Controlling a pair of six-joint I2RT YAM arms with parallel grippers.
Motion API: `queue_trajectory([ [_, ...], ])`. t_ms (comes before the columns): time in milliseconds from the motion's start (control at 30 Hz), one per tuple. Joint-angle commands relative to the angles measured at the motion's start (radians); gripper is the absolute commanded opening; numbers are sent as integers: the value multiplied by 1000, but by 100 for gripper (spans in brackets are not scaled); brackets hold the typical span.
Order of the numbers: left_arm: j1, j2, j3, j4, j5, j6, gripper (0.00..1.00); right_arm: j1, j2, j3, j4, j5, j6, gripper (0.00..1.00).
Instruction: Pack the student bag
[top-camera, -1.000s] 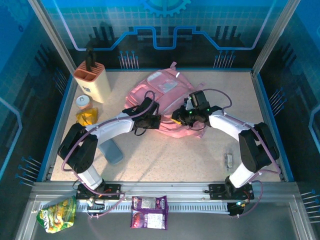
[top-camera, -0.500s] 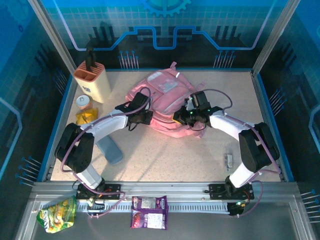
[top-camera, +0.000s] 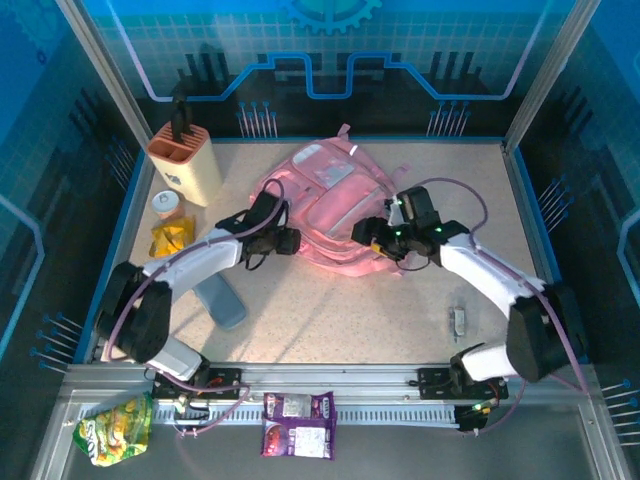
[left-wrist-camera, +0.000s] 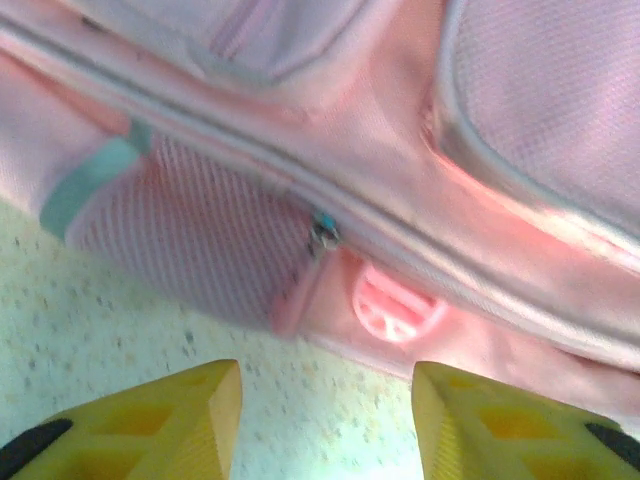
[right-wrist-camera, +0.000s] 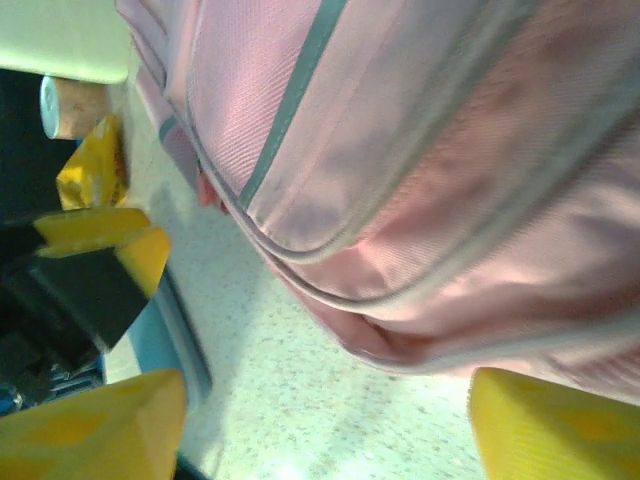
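The student bag (top-camera: 330, 195), a large pink backpack, lies at the back middle of the table. My left gripper (top-camera: 290, 241) stands open at its left lower edge. In the left wrist view that gripper (left-wrist-camera: 325, 425) has bare table between its yellow fingertips (left-wrist-camera: 205, 415), just short of the bag (left-wrist-camera: 420, 150) and its zip pull (left-wrist-camera: 323, 232). My right gripper (top-camera: 366, 232) is open at the bag's near right side. Seen from the right wrist, it (right-wrist-camera: 320, 435) spreads wide over the table below the bag (right-wrist-camera: 430, 160), holding nothing.
A beige holder with an orange top (top-camera: 186, 160), a small cup (top-camera: 165, 203) and a yellow packet (top-camera: 172, 235) stand at the back left. A grey-blue case (top-camera: 222, 300) lies near the left arm. A small object (top-camera: 459, 320) lies front right. Snack packs (top-camera: 298, 425) rest on the front rail.
Both grippers have opened and come off the bag. The left gripper has drawn back to the left, the right one slightly to the right, and the bag has settled on the table.
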Motion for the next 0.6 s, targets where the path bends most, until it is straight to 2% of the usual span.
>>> queue_trajectory([
  [0,-44,-105,-70,10,60,-157,58,-61,-124,-41,-215,154,-75,84],
  [167,-163,-190,-148,64,89,-302,71,-203,-257,-80,-419,328,-120,99],
  [300,-240,-206,-156,70,57,-373,73,-317,-301,-106,-488,373,-129,100],
  [467,-277,-222,-202,127,20,-459,76,-334,-284,-133,-480,378,-151,100],
  [567,-277,-212,-187,41,-47,-464,77,-315,-256,-152,-446,331,-147,100],
])
